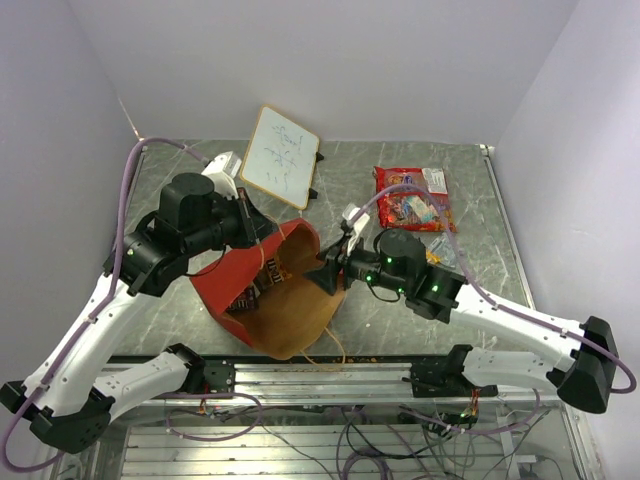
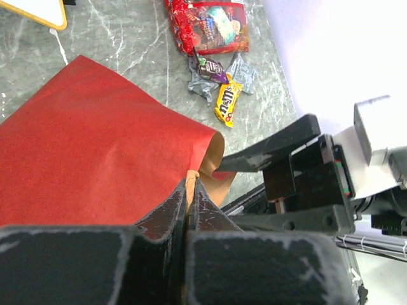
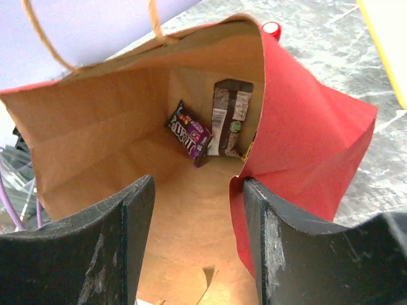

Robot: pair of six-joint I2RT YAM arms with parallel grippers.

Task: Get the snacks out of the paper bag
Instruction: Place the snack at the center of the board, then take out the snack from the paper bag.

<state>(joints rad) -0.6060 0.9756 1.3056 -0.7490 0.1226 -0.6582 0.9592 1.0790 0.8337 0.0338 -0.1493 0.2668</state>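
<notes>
The paper bag [image 1: 262, 300], red outside and kraft inside, lies tilted with its mouth towards the arms. My left gripper [image 2: 191, 185] is shut on a tan strip at the bag's rim [image 2: 95, 146], which looks like a handle. My right gripper [image 3: 197, 187] is open at the bag's mouth, and its right finger [image 3: 280, 235] touches the red side wall. Deep inside lie a purple packet [image 3: 189, 135] and a brown-and-white packet [image 3: 227, 117]. On the table lie the large red candy bag [image 2: 210, 25], a yellow packet [image 2: 227, 101], a dark purple packet [image 2: 210, 67] and a silver packet [image 2: 243, 71].
The tilted whiteboard [image 1: 280, 155] stands behind the bag. A small red cap [image 3: 272, 28] shows past the bag's far end. One tan loop handle [image 3: 44, 38] hangs at the mouth. The right arm [image 2: 299, 178] is close beside my left gripper.
</notes>
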